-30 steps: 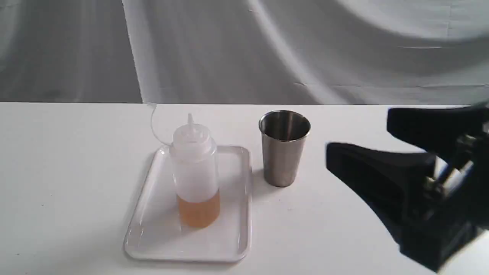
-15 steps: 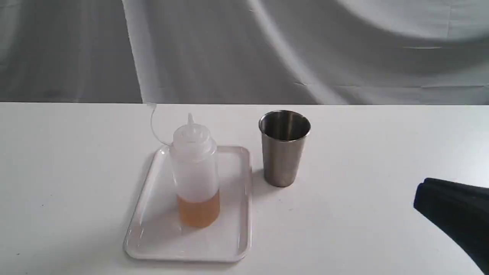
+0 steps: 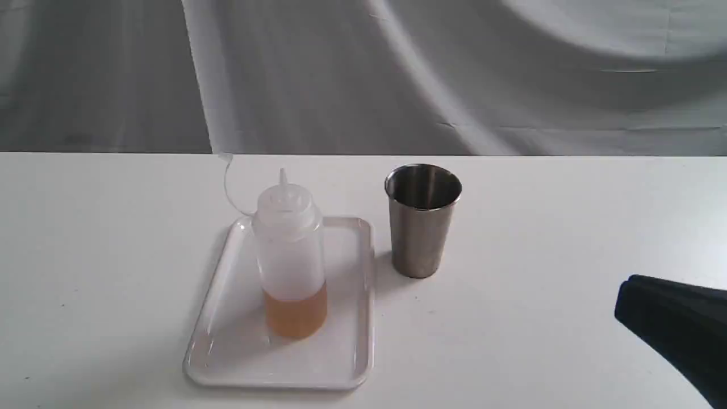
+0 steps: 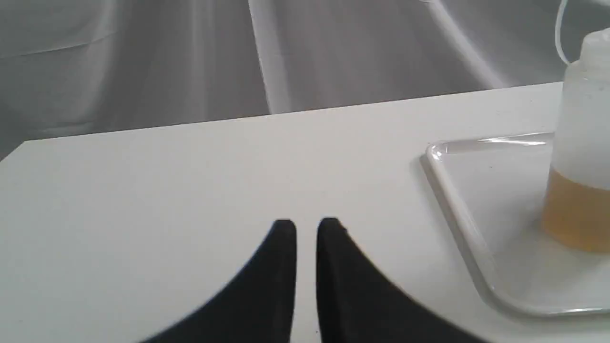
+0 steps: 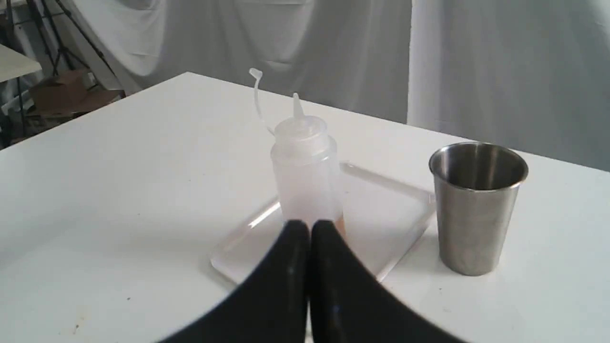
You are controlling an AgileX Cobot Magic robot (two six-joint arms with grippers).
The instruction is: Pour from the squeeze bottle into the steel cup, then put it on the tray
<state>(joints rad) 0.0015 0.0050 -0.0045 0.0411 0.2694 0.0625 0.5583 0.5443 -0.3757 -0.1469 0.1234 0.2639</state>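
Bottle [image 3: 291, 255] upright on tray [image 3: 238, 346]; cup [image 3: 421, 227] on surface [image 3: 568, 227] just beside tray. Left tool [image 4: 306, 226] nearly closed, empty; right tool [image 5: 310, 226] closed, empty.

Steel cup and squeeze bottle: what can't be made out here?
Steel cup: inside bottom hidden by its own wall, exterior and right wrist views; contents unclear.
Squeeze bottle: base hidden behind right gripper in right wrist view; cut by frame edge in left wrist view.
Exterior view: right gripper mostly cut off by the edge.
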